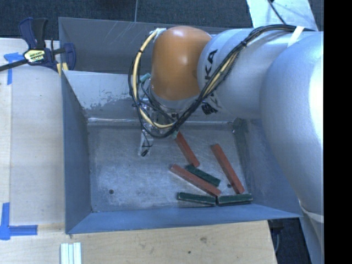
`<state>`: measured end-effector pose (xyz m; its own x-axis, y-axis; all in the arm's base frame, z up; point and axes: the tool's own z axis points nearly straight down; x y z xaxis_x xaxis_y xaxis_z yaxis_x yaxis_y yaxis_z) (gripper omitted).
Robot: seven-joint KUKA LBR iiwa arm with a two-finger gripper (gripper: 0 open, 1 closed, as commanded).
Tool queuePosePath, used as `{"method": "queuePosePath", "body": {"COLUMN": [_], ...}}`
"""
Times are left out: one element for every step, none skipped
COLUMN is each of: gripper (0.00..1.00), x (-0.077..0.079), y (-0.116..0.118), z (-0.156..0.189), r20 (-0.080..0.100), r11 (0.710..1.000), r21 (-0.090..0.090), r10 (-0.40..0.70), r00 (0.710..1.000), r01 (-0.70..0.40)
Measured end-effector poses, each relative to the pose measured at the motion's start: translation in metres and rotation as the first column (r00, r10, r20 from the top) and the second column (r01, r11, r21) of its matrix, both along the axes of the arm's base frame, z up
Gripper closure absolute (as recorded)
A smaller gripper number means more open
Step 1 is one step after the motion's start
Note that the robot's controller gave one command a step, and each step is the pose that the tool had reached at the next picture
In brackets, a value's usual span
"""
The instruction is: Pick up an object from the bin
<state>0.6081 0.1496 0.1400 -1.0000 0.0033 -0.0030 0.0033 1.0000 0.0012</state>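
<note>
The gripper (144, 149) hangs low in the left-rear part of the grey metal bin (77, 164), close to the back wall. It sits under the arm's orange cover (175, 62) and a loop of yellow and black cables (137, 87). Its tip is over scuffed bin floor. Whether it stands wide or narrow cannot be told, because the tip is small and dark against the floor.

6 sticks lie in the right half of the bin, 3 red-brown and 3 dark green. The one nearest the gripper is the slanted red-brown stick (187, 150). It lies flat, its upper end near the back wall below the cables and its lower end pointing toward the front right. It is to the right of the gripper, at about the same depth in the bin, and apart from it.

The second red-brown stick (226, 168) lies further right, roughly parallel to the first and well apart from the gripper. The third red-brown stick (180, 173) lies nearer the front, slanting down to the right, and the short dark green stick (204, 176) rests against its upper side. The left dark green stick (196, 198) and the right dark green stick (235, 199) lie nearly end to end along the front wall.
</note>
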Motion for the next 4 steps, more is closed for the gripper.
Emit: {"method": "queuePosePath", "body": {"gripper": [0.0,0.0,1.0,1.0], "x": [-0.035,-0.073,-0.071,-0.094], "y": [-0.099,-0.17,-0.165,-0.197], "z": [-0.073,-0.07,-0.069,-0.04], "r20": [-0.007,-0.004,0.001,-0.004], "r11": [0.996,1.0,1.0,0.998], "r21": [-0.005,-0.004,-0.001,-0.003], "r10": [0.084,0.02,0.025,0.06], "r00": [0.996,1.0,1.0,0.998], "r01": [-0.084,-0.02,-0.025,-0.06]}}
